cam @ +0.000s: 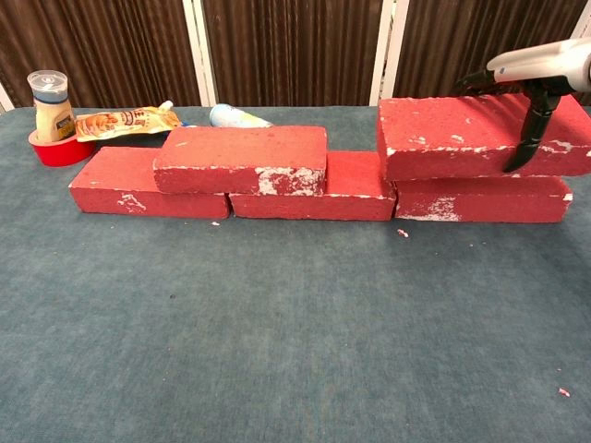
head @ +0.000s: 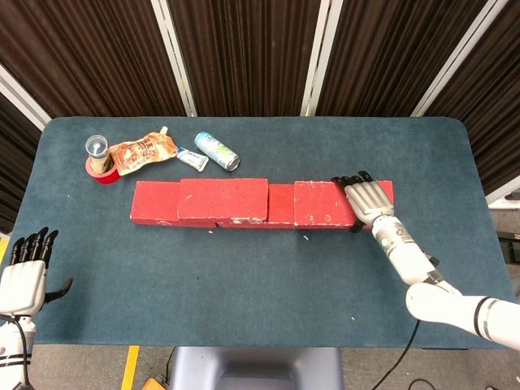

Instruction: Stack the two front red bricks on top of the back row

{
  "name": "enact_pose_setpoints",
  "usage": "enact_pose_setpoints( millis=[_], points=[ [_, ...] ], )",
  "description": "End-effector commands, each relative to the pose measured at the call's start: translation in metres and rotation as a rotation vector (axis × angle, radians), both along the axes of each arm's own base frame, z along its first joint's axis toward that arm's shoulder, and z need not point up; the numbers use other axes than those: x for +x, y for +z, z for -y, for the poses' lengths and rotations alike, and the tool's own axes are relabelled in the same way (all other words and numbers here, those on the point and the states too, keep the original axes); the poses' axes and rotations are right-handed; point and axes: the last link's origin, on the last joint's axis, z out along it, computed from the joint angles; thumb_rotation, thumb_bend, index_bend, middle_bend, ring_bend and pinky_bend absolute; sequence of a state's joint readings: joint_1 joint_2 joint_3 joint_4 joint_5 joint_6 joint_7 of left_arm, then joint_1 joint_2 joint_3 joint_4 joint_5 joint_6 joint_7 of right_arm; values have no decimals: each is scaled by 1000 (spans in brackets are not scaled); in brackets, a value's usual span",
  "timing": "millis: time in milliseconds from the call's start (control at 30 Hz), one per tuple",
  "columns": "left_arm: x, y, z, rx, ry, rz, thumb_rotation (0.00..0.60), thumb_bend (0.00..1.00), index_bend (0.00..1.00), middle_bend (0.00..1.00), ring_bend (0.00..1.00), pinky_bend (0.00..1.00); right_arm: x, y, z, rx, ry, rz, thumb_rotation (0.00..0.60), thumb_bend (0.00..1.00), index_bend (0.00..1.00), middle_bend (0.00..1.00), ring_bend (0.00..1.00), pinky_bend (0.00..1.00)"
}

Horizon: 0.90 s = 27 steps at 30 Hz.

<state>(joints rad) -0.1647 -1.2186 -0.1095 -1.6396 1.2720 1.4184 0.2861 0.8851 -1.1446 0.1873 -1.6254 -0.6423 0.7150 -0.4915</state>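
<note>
The second brick (cam: pixel 476 137) is now held just above the right end of the back row (cam: pixel 312 192), not yet set down on the right-hand base brick, with its left edge just past the joint. The right hand (head: pixel 370 198) grips it, fingers laid across the top and the thumb (cam: pixel 528 138) down its front face. The first brick (cam: pixel 240 159) already lies on the row's left part, straddling two base bricks. I'd say this is the placing step, near its end: only the second brick is still to be set down. The next move looks like easing the brick into place on the base bricks, with the hand still gripping it. The left hand (head: pixel 23 276) hangs low at the bench's (head: pixel 244 276) near left corner, fingers apart, holding nothing. A bottle (cam: pixel 51 106), pouch (cam: pixel 125 121) and can (head: pixel 217 151) lie behind.
</note>
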Motion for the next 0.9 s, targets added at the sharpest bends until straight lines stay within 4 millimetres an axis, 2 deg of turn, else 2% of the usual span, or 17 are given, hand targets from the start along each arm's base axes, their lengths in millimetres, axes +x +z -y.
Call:
enact_pose_setpoints(
  millis=[33,367,600,900],
  points=[
    [0,0,0,0,1,-1,600,238,0,0,0,0,-5,-7,6,26,-8,4,600,125,252,351,308,0],
    [-1,0,0,8,9,-2,600,238,0,0,0,0,-3,-20,22,40,-12,49,600,125,255,351,308,0],
    [-1,-1,-1,6,12,-7,600,238,0,0,0,0,7,-33,27,49,0,40,600,125,254,351,307,0],
    [-1,0,-1,7,10,-3,600,238,0,0,0,0,9,-37,32,27,-28,33,600,126,258,351,307,0]
  ],
)
